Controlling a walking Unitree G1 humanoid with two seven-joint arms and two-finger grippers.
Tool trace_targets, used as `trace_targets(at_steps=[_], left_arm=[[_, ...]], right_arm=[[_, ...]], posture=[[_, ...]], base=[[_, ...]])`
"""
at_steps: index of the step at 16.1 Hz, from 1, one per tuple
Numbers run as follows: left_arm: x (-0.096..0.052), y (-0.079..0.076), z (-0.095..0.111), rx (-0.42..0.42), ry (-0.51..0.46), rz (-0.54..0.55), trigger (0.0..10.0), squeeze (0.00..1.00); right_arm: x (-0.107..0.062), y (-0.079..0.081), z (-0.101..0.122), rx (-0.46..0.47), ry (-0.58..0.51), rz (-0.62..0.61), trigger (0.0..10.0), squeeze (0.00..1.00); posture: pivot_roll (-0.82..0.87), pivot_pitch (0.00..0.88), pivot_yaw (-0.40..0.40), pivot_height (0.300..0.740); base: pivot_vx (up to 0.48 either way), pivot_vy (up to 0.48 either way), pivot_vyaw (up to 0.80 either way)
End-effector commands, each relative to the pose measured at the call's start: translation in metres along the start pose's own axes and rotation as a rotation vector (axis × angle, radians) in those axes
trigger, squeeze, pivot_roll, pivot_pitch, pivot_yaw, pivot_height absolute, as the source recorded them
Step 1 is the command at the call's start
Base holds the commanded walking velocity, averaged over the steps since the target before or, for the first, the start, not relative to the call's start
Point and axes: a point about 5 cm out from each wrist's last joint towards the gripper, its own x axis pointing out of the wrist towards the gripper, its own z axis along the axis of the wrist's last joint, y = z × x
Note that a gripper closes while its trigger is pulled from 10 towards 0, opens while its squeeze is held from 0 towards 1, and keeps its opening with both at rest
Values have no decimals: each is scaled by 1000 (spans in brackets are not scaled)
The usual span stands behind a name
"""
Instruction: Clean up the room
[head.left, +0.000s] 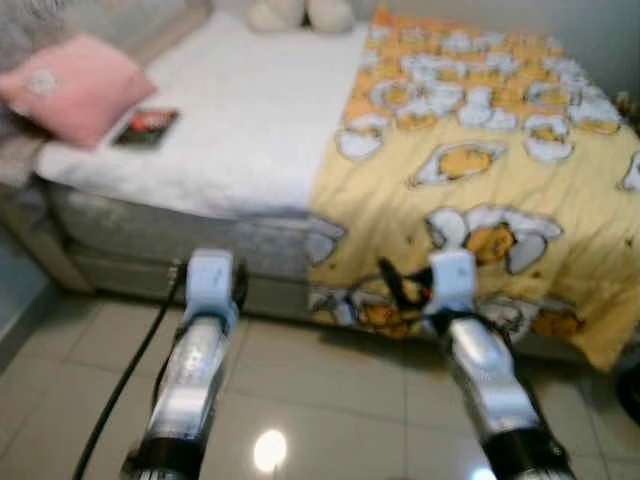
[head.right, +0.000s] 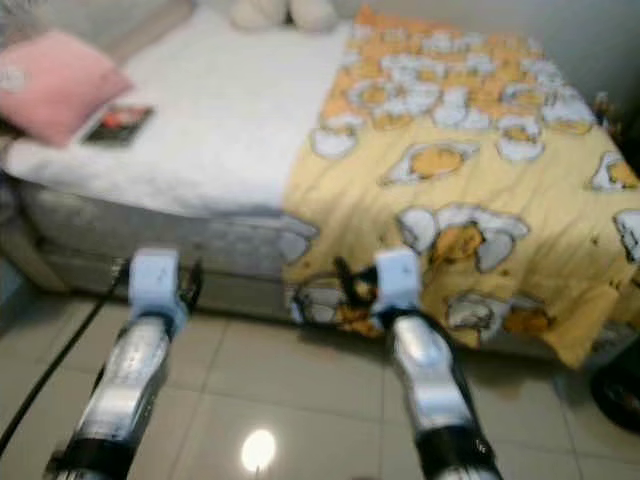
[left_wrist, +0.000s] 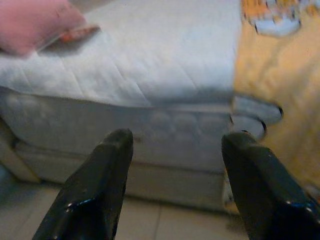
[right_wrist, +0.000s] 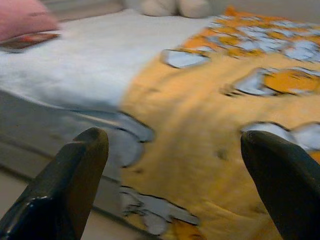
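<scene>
Two silver arms, lower frame, reaching forward over the tiled floor (head.left: 330, 400).

Left gripper (left_wrist: 175, 175): lower left of the head view; fingers spread wide, holding nothing; aimed at the bare mattress side.

Right gripper (right_wrist: 175, 175): lower centre-right; fingers spread wide, holding nothing; aimed at the hanging edge of the blanket.

Bed (head.left: 180, 240): fills the upper frame. White sheet (head.left: 250, 120) exposed across the left half.

Yellow blanket (head.left: 470, 200), cartoon print: covers the right half, draped over the near side almost to the floor, its left edge fairly straight and flat.

Pink pillow (head.left: 75, 85): upper left, at the bed's corner.

Book (head.left: 147, 127): flat on the sheet, touching or just beside the pillow; cover blurred.

Pale soft toys (head.left: 300, 14): top centre, at the far edge.

Step in hand, judged: turning away from the bed. To do it well: keep both grippers clear of the bed side and the hanging blanket.
</scene>
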Motion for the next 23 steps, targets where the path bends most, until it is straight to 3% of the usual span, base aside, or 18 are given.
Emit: trace_targets(at_steps=[1, 4, 7, 10, 12, 14, 15, 19, 23], left_arm=[[-8, 4, 6, -32, -56, -23, 10000, 0], [-32, 17, 3, -80, -73, 14, 10000, 0], [-28, 15, 6, -60, -79, 46, 10000, 0], [-35, 9, 2, -23, -56, 30, 10000, 0], [-31, 3, 4, -6, -44, 14, 10000, 0], [-14, -6, 22, 28, -89, -9, 10000, 0], [-12, -5, 24, 38, -93, -3, 10000, 0], [-18, 4, 12, 30, -33, 95, 10000, 0], [-35, 26, -6, 91, 18, 175, 10000, 0]], right_arm=[[-5, -12, 2, 17, -8, -36, 10000, 0], [-12, -19, -6, 37, 25, -48, 10000, 0], [-5, -15, -8, 45, 48, -6, 10000, 0], [-4, -13, -10, 51, 68, 23, 10000, 0], [-5, -10, -13, 48, 77, 42, 10000, 0], [0, -1, -15, 47, 81, 84, 10000, 0], [0, 0, -14, 45, 78, 89, 10000, 0], [-1, 0, -15, 46, 78, 102, 10000, 0], [-5, -6, -18, 50, 88, 101, 10000, 0]], posture=[[-4, 0, 20, 740], [21, 0, 2, 740], [41, 0, -21, 740], [52, 0, -30, 740], [59, 0, -33, 740], [60, 0, -31, 740], [60, 0, -30, 740], [54, 0, -29, 740], [66, 0, -36, 740]], base=[[0, 0, 531], [0, 0, 529], [0, -480, 506], [0, -480, 494], [0, -362, 484], [0, -232, 469], [0, -454, 469], [0, -454, 464], [0, -454, 455]])
